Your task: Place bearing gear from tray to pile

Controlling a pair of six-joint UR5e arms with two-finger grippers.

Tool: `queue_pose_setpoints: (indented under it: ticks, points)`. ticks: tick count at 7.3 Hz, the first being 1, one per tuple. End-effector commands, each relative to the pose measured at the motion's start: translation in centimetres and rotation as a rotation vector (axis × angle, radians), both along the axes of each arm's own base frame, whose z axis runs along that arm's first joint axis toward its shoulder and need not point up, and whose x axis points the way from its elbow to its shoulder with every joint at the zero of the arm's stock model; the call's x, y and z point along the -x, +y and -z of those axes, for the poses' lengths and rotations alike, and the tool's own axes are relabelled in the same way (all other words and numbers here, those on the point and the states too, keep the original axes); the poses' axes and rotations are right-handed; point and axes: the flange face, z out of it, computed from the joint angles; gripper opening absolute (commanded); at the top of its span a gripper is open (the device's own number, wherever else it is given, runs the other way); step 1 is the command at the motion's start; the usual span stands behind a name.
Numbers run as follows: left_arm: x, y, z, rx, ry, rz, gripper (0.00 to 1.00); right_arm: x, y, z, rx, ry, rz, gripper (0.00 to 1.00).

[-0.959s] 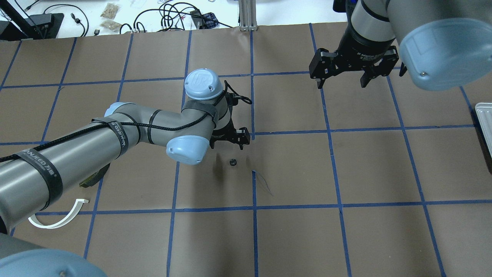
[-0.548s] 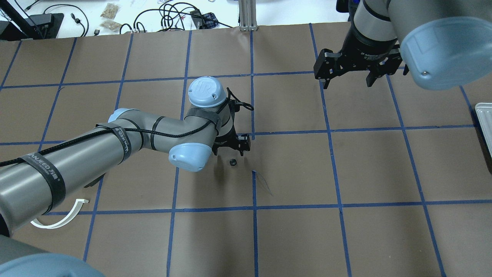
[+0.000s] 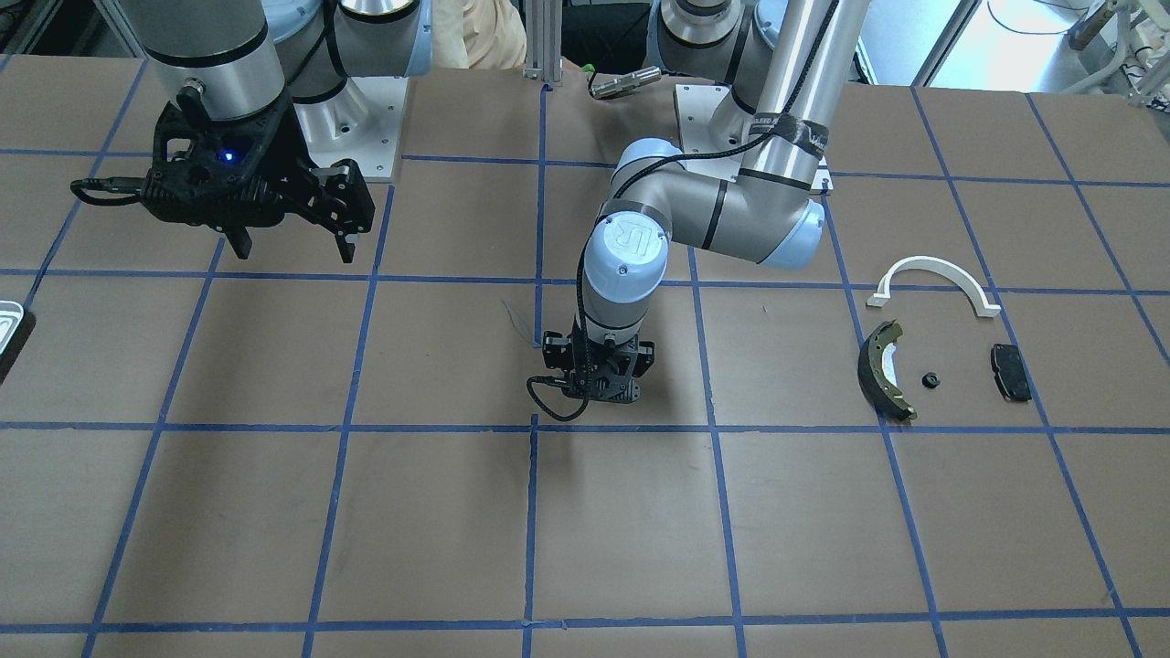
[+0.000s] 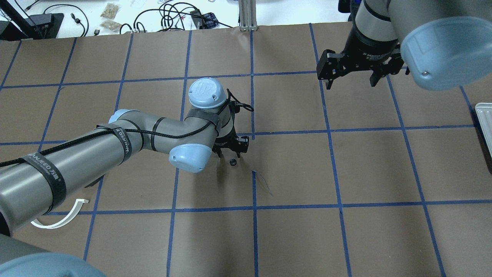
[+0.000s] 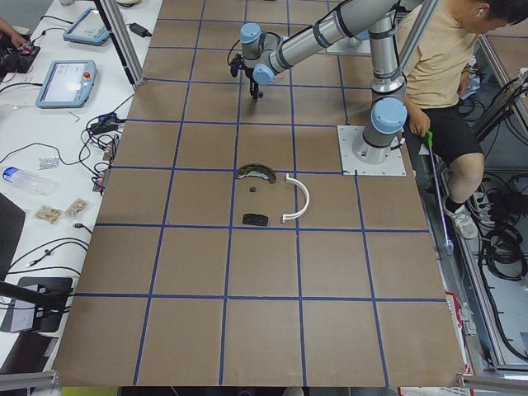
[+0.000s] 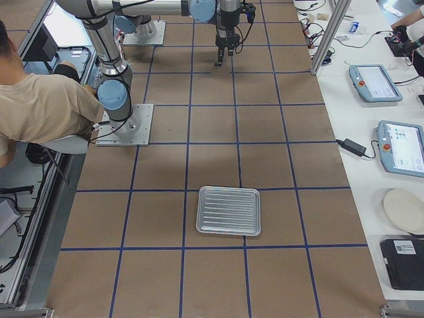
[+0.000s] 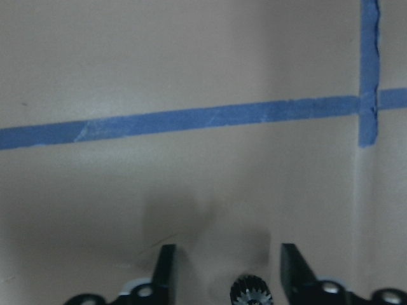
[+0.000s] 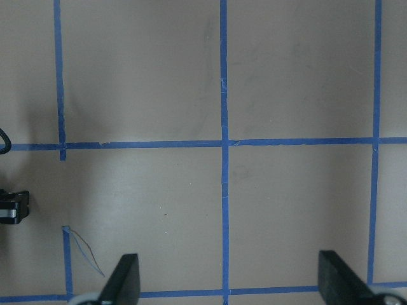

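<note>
Fingers (image 7: 166, 267) of the left gripper (image 7: 227, 254) stand spread and released, pointing straight down at the brown paper table (image 4: 292, 169), and they grasp nothing. The bearing gear (image 7: 250, 293), small, dark and toothed, lies on the paper in the gap between them, with clear space on either side. In the overhead view the gear shows just at 6 o'clock of that gripper, near the middle of the table and beside a crossing of blue tape lines (image 4: 252, 132). The right gripper (image 4: 350, 84) hangs above the table at about 2 o'clock from the gear in the same view, its fingers wide apart and empty. The tray (image 6: 228, 211) sits well apart from the gear, cut off at the 3 o'clock edge of the overhead view. The pile (image 3: 885, 366) lies well apart on the other side: a brake shoe (image 5: 257, 172), a white arc (image 3: 925, 263), a black pad (image 3: 1011, 371) and a small black part (image 3: 930, 379) between shoe and pad.
</note>
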Motion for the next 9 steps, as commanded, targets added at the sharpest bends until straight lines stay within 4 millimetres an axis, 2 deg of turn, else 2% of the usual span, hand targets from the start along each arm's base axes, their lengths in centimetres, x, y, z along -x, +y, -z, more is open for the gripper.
queue_pose_setpoints:
  ticks: [1, 4, 5, 6, 7, 9]
  points:
    - [0.3, 0.2, -0.1, 0.001, -0.001, -0.002, 0.00, 0.0, 0.0, 0.0, -0.001, 0.002, 0.000, 1.00]
    - [-0.4, -0.9, -2.9, 0.045, 0.008, -0.014, 0.00, 0.1, -0.1, 0.0, -0.001, -0.004, 0.004, 1.00]
    - [-0.4, -0.8, -1.9, 0.028, 0.001, -0.016, 0.00, 0.0, -0.1, 0.0, 0.000, -0.009, 0.005, 1.00]
    - [-0.1, -0.4, -0.9, 0.009, -0.004, -0.011, 0.56, 0.2, -0.1, -0.1, 0.002, -0.005, 0.007, 1.00]
    - [0.0, 0.0, -0.5, -0.002, -0.008, -0.008, 0.79, 0.1, -0.1, -0.1, 0.001, -0.003, 0.006, 1.00]
    - [0.1, 0.3, -0.2, -0.008, -0.010, -0.006, 0.84, 0.1, -0.1, -0.1, 0.000, -0.003, 0.006, 1.00]
